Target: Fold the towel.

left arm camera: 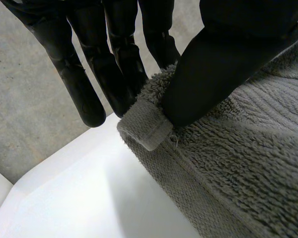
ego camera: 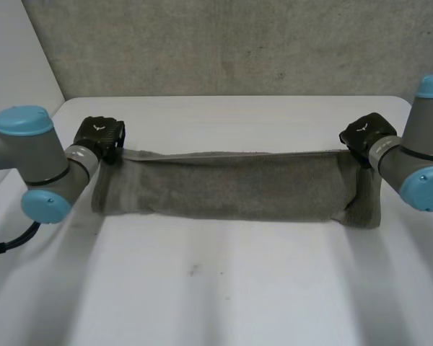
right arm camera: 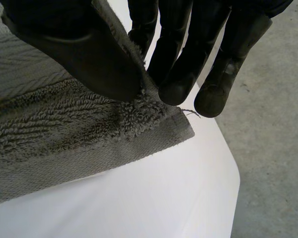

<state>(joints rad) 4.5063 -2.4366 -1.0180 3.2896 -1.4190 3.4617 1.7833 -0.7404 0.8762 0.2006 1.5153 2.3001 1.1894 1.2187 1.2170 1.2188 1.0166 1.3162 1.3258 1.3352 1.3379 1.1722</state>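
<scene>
My left robot hand (ego camera: 101, 138) pinches one end corner of the towel (ego camera: 231, 186) between thumb and fingers, and my right robot hand (ego camera: 364, 133) pinches the corner at the other end. I think I hold both corners so that the top edge is tight for a straight fold. The towel stretches between my hands as a long band, and its lower part lies on the white surface (ego camera: 224, 288).

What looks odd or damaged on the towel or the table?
A loose thread sticks out of the towel corner pinched by the right hand. The towel's end there hangs lower than at the left hand. The table has a small dark mark.
</scene>
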